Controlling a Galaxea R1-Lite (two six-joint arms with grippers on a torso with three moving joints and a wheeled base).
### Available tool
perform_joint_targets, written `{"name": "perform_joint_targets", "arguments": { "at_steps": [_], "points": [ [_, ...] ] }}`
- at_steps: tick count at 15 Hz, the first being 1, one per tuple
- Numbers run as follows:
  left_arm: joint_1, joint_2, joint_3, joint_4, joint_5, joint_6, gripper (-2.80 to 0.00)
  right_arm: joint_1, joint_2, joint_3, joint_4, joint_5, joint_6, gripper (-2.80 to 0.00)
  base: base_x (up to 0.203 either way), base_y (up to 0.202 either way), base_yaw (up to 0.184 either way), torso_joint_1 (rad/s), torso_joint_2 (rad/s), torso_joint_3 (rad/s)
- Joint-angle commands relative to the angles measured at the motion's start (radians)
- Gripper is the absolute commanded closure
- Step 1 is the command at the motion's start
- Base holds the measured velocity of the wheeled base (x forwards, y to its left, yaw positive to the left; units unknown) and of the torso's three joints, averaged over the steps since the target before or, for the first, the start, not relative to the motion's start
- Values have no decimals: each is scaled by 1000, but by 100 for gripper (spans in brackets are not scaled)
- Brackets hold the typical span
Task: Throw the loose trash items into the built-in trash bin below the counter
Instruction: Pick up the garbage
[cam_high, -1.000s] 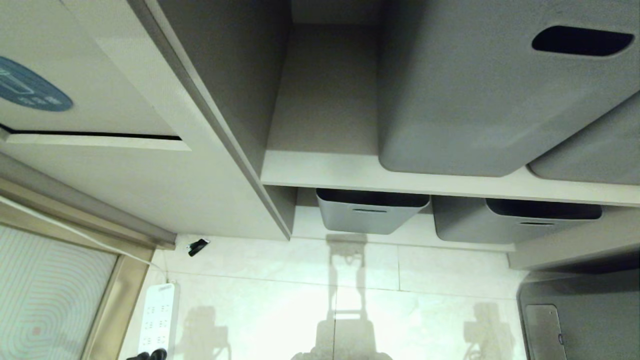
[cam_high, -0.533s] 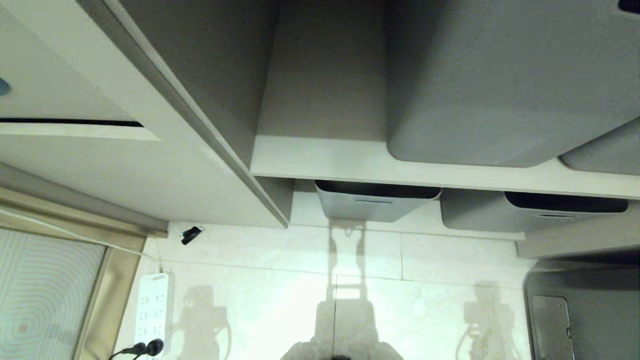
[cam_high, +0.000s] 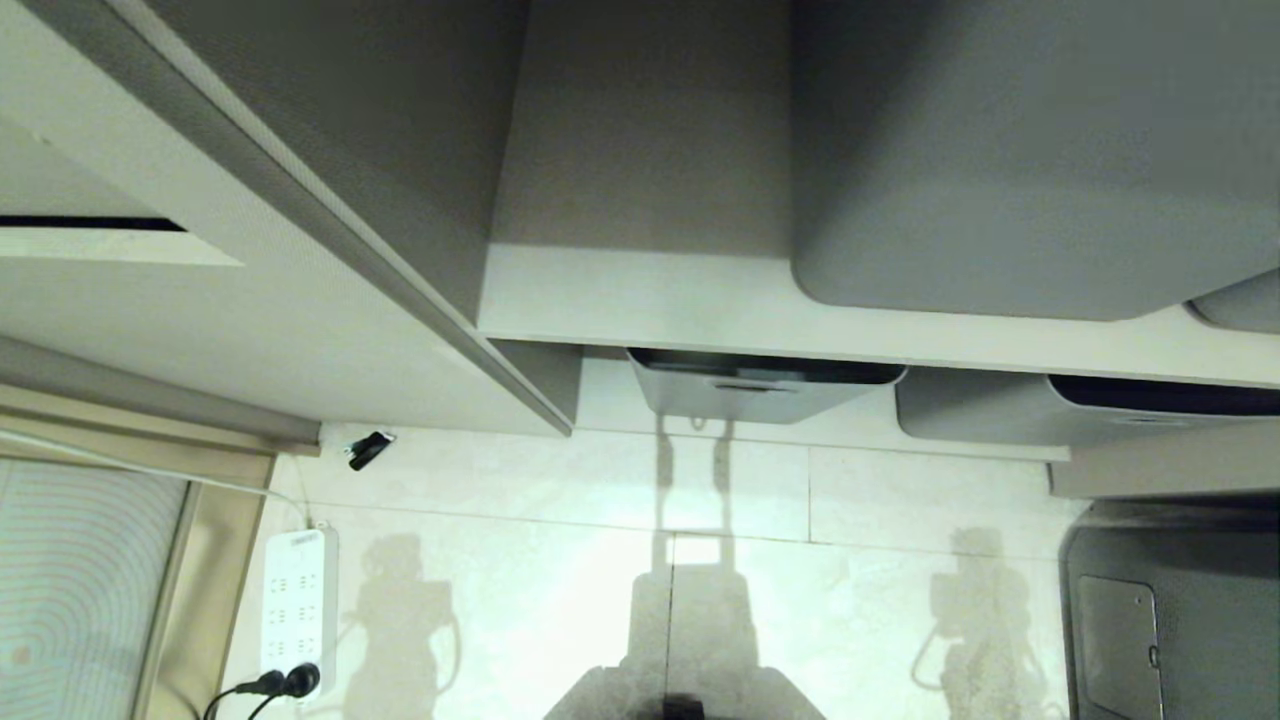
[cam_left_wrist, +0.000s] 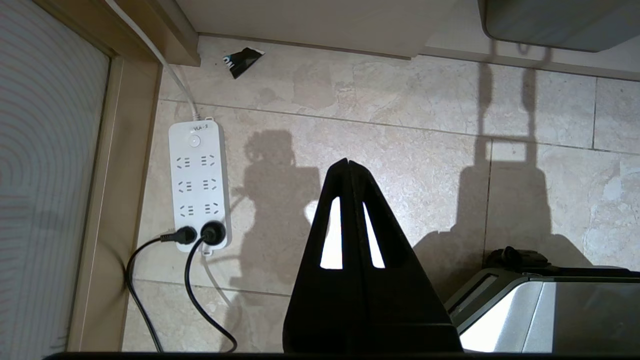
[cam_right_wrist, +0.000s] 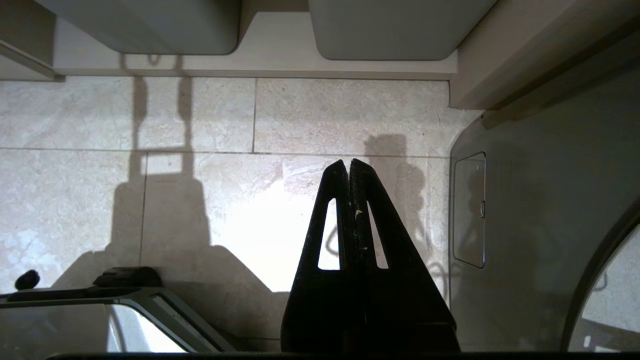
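Note:
A slim black wrapper with a white end (cam_high: 368, 449) lies on the tiled floor at the foot of the beige cabinet, also seen in the left wrist view (cam_left_wrist: 242, 61). Only a corner of the built-in trash bin flap (cam_high: 60, 185) shows at the far left, with a dark slot under it. The counter is out of view. My left gripper (cam_left_wrist: 348, 162) hangs shut and empty over the floor, well short of the wrapper. My right gripper (cam_right_wrist: 348, 162) is likewise shut and empty above bare tiles. Neither gripper appears in the head view.
A white power strip (cam_left_wrist: 199, 185) with two black plugs lies by the wooden frame (cam_high: 210, 560) at the left. Grey tubs (cam_high: 760, 385) sit on the open shelves. A dark grey appliance (cam_high: 1170, 600) stands at the right. My base (cam_left_wrist: 540, 310) is below.
The head view has tipped downward: cabinet and shelves slid up and outward, more floor shows, and the blue sticker has left the picture. Nothing in the scene itself moved.

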Motion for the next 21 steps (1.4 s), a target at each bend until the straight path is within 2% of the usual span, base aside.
{"name": "perform_joint_targets", "arguments": {
  "at_steps": [1, 7, 10, 13, 15, 17, 19, 21],
  "points": [
    [0, 0, 3, -2, 2, -2, 0, 0, 1, 2, 0, 0, 0, 0, 0, 0, 0, 6, 2, -32],
    [0, 2, -2, 4, 3, -47, 0, 0, 1, 2, 0, 0, 0, 0, 0, 0, 0, 0, 0, 0],
    [0, 76, -3, 7, 3, -44, 0, 0, 1, 2, 0, -1, 0, 0, 0, 0, 0, 0, 0, 0],
    [1, 147, -87, 5, 29, -8, 0, 0, 1, 2, 0, 1, 0, 0, 0, 0, 0, 0, 0, 0],
    [3, 343, -187, -7, 79, -55, 0, 0, 1, 2, 0, 0, 0, 0, 0, 0, 0, 0, 0, 0],
    [24, 678, -302, -18, 133, -165, 0, 0, 1, 2, 0, 0, 0, 0, 0, 0, 0, 0, 0, 0],
    [97, 1007, -379, -53, 144, -242, 0, 0, 1, 2, 0, 0, 0, 0, 0, 0, 0, 0, 0, 0],
    [209, 1317, -442, -130, 124, -270, 0, 0, 1, 2, 0, -1, 0, 0, 0, 0, 0, 0, 0, 0]
  ]
}}
